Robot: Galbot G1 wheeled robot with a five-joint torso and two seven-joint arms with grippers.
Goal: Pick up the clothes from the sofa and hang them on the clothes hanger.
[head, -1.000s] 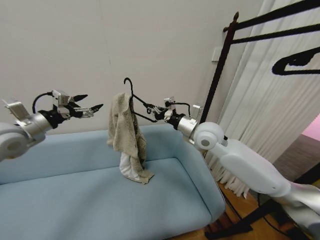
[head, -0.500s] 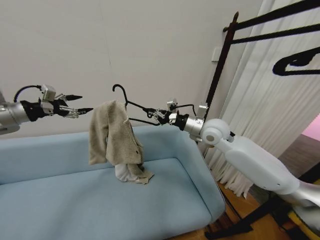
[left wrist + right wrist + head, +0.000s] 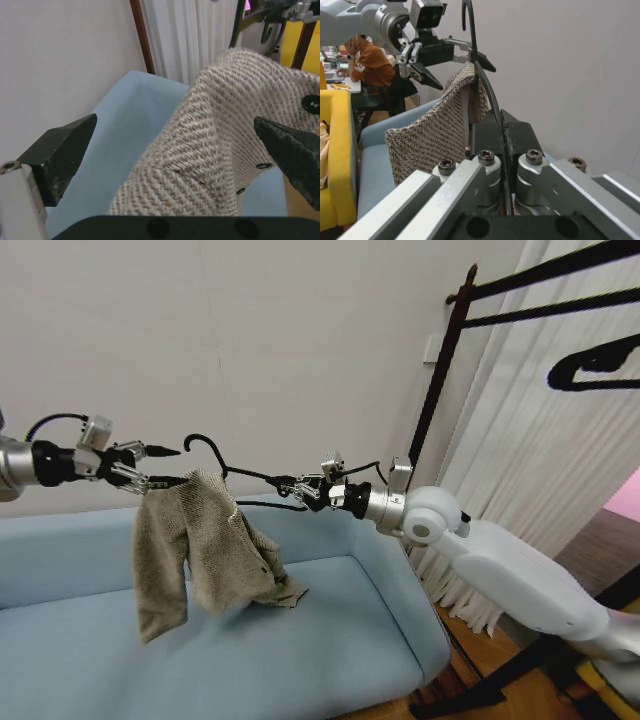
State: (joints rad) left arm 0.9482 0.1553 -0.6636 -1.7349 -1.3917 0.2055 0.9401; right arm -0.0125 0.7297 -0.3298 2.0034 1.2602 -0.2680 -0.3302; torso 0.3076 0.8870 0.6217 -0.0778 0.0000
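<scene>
A beige knitted cardigan (image 3: 200, 550) hangs on a black hanger (image 3: 245, 478) above the light blue sofa (image 3: 330, 640), its lower end trailing onto the seat. My right gripper (image 3: 300, 487) is shut on the hanger's bar and holds it out to the left; the right wrist view has the hanger (image 3: 490, 95) clamped between the pads, with the cardigan (image 3: 435, 135) beyond. My left gripper (image 3: 158, 466) is open at the hanger's far end. In the left wrist view the cardigan's shoulder (image 3: 210, 150) lies between its spread fingers (image 3: 65, 155).
A dark clothes rack (image 3: 445, 370) with horizontal bars stands at the right beside white curtains, and a second black hanger (image 3: 595, 360) hangs on it. A plain wall runs behind the sofa. The sofa's right armrest (image 3: 410, 600) is below my right arm.
The right arm has swung the hanger and cardigan left and lower. The cardigan's shoulder now sits between the left gripper's open fingers.
</scene>
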